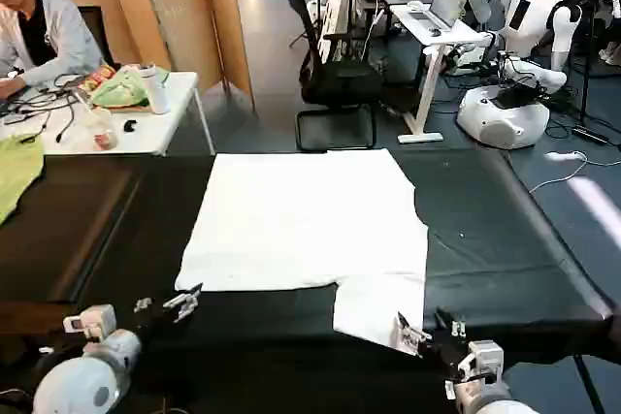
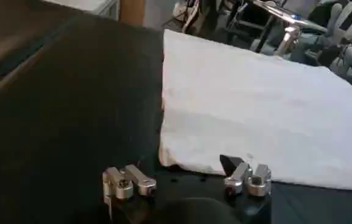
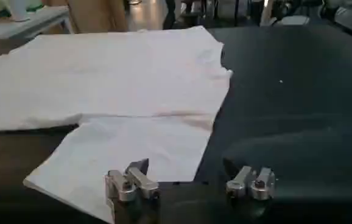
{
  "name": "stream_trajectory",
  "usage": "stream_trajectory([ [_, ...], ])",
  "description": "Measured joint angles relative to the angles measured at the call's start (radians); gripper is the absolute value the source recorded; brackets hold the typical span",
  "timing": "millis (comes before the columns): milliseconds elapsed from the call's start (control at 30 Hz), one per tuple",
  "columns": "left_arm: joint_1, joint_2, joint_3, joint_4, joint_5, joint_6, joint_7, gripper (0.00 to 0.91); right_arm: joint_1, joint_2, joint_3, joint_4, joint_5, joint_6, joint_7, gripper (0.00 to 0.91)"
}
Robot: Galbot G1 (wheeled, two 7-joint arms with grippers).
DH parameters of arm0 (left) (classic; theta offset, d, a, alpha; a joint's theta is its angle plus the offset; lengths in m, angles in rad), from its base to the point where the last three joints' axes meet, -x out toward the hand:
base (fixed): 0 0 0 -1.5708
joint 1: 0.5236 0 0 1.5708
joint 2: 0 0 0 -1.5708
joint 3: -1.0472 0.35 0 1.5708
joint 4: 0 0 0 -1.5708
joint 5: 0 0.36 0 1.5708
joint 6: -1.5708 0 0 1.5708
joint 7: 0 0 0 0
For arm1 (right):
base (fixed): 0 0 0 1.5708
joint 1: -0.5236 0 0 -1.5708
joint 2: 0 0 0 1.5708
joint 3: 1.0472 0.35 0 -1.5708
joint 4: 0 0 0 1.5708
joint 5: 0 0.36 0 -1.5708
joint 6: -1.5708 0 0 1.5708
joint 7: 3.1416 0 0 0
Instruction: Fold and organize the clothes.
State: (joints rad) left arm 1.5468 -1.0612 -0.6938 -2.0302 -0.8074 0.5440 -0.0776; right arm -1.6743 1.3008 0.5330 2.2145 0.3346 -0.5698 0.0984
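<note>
The clothes are one white T-shirt (image 1: 310, 220) lying flat on the black table (image 1: 505, 239), print not showing. A flap (image 1: 378, 307) of it reaches toward the table's near edge. My left gripper (image 1: 167, 302) is open just off the shirt's near left corner (image 2: 167, 159), low over the bare table. In the left wrist view the gripper (image 2: 188, 178) has nothing between its fingers. My right gripper (image 1: 427, 329) is open at the flap's near right corner. In the right wrist view the gripper (image 3: 189, 179) has one finger (image 3: 133, 179) over the flap (image 3: 133, 143) and the other over bare table.
A light green cloth (image 1: 17, 174) lies at the table's far left. Behind it stands a white side table (image 1: 160, 133) with clutter. An office chair (image 1: 335, 75) stands beyond the far edge. Bare black tabletop lies left and right of the shirt.
</note>
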Motion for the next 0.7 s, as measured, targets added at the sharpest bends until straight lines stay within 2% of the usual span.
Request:
stream_trajectory([
  [33,-0.001,0.000,-0.001,0.000,0.000,0.005,0.003,0.224,0.001,0.002,-0.003,-0.002,-0.001,0.000,0.003,0.770],
  [67,-0.001,0.000,-0.002,0.001,0.003,0.005,0.005,0.029,0.002,0.004,-0.005,-0.005,-0.002,0.001,0.007,0.751],
  [133,-0.001,0.001,-0.001,0.002,0.004,0.001,0.003,0.000,0.002,0.009,-0.008,-0.010,-0.003,0.001,0.014,0.653],
  [167,-0.002,0.000,0.001,0.003,0.005,0.003,-0.004,0.000,0.003,0.010,-0.010,-0.014,-0.003,0.002,0.018,0.546],
  [200,-0.003,0.000,0.003,0.005,0.004,0.004,-0.010,0.000,0.003,0.013,-0.011,-0.016,-0.003,0.002,0.021,0.507],
  [267,-0.004,-0.002,0.004,0.010,0.005,0.004,-0.016,0.000,0.004,0.017,-0.014,-0.019,-0.003,0.002,0.028,0.254],
  [300,-0.004,-0.002,0.004,0.014,0.005,0.003,-0.017,0.000,0.004,0.020,-0.015,-0.019,-0.003,0.002,0.030,0.176],
  [367,-0.002,-0.004,0.004,0.020,0.006,0.003,-0.017,0.000,0.000,0.024,-0.017,-0.016,-0.002,0.001,0.035,0.078],
  [533,0.007,-0.004,0.004,0.021,0.009,0.004,-0.015,0.000,-0.017,0.030,-0.015,0.012,-0.001,-0.007,0.053,0.000],
  [700,0.023,-0.009,0.014,0.000,0.024,0.012,-0.023,0.000,-0.057,0.031,0.006,0.083,0.003,-0.035,0.072,0.000],
])
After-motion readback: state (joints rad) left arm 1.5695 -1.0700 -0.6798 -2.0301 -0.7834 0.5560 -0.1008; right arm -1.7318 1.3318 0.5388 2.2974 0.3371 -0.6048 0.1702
